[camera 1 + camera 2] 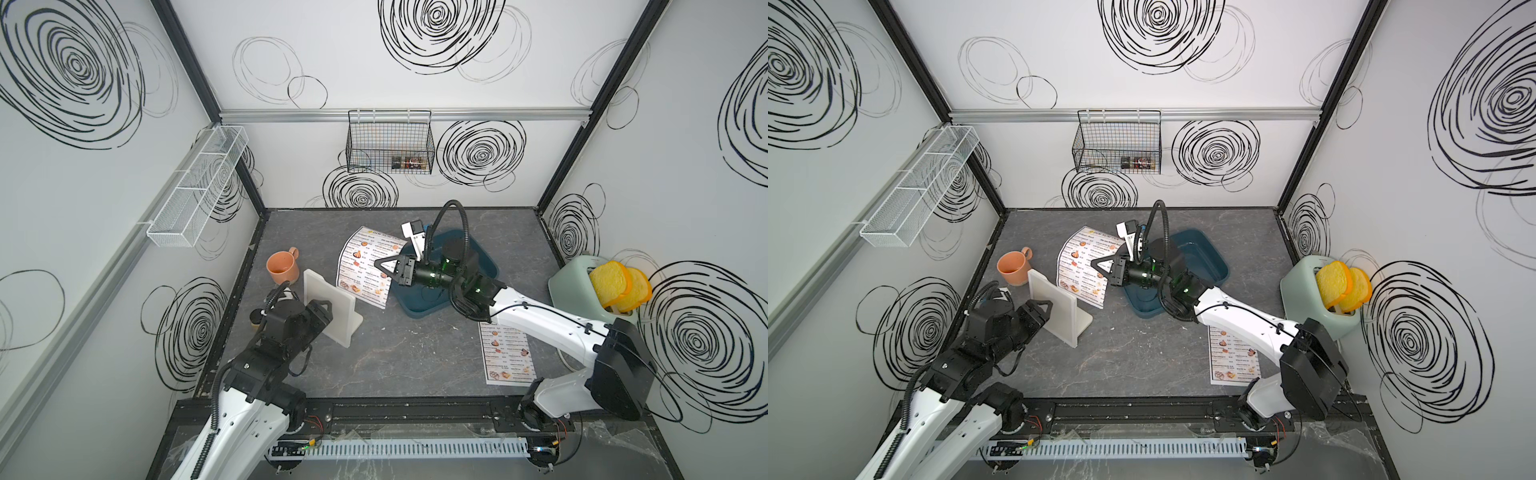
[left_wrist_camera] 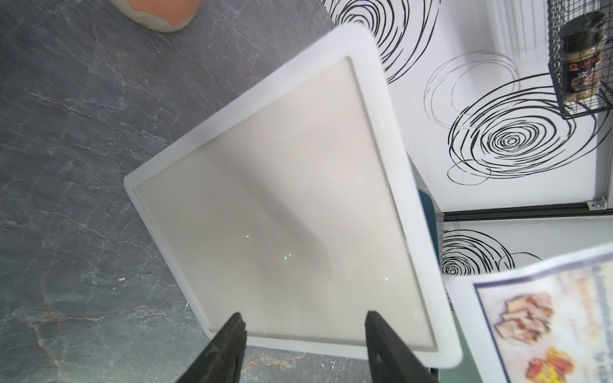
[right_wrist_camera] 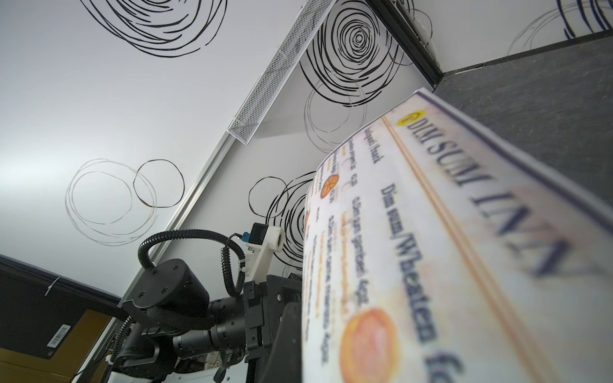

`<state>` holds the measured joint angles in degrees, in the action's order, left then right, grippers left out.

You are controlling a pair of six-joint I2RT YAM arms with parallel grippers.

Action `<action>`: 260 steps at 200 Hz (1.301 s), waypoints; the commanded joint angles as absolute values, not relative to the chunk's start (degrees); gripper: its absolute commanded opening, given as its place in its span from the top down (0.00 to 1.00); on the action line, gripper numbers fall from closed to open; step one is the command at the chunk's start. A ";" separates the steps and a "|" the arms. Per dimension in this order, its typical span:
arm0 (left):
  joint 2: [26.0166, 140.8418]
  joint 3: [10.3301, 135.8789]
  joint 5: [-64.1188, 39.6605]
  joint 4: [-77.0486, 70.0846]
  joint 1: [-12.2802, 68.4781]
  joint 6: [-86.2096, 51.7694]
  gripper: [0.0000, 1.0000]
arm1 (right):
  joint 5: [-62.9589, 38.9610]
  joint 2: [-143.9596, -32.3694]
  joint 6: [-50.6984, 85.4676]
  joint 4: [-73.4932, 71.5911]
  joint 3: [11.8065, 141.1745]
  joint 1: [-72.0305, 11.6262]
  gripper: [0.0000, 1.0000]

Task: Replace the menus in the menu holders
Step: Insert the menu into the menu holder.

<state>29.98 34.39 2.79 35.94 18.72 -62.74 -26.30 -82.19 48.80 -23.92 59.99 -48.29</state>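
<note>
In both top views, my right gripper (image 1: 376, 262) (image 1: 1094, 262) is shut on one of the menus (image 1: 357, 274) (image 1: 1077, 274), a white "DIM SUM INN" sheet. The sheet is lifted and curled above the table beside the teal tray. The right wrist view shows this menu (image 3: 431, 248) close up and bowed. The menu holder (image 1: 328, 307) (image 1: 1054, 307), a white upright stand, has its empty front (image 2: 282, 205) facing my left gripper (image 2: 303, 318). That gripper (image 1: 322, 313) is open close to the front, gripping nothing. A second menu (image 1: 505, 357) lies flat, partly under the right arm.
An orange mug (image 1: 282, 268) stands behind the holder. The teal tray (image 1: 417, 311) lies under the right arm. A green toaster (image 1: 577, 286) with bread slices is at the right wall. On the walls hang a black wire basket (image 1: 390, 141) and a white mesh shelf (image 1: 195, 187).
</note>
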 commanded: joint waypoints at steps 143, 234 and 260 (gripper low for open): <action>29.89 34.37 3.16 34.36 18.34 -62.44 0.38 | -25.55 -82.81 47.86 -24.24 58.46 -48.47 1.00; 29.71 34.45 3.33 34.71 18.33 -62.35 0.38 | -23.73 -82.18 44.44 -20.61 58.86 -47.73 1.00; 29.64 34.45 3.32 34.76 18.35 -62.31 0.38 | -23.93 -81.97 43.21 -19.21 59.02 -47.52 1.00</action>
<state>29.93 34.39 2.79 35.94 18.72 -62.74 -24.43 -82.54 45.69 -20.75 58.87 -47.88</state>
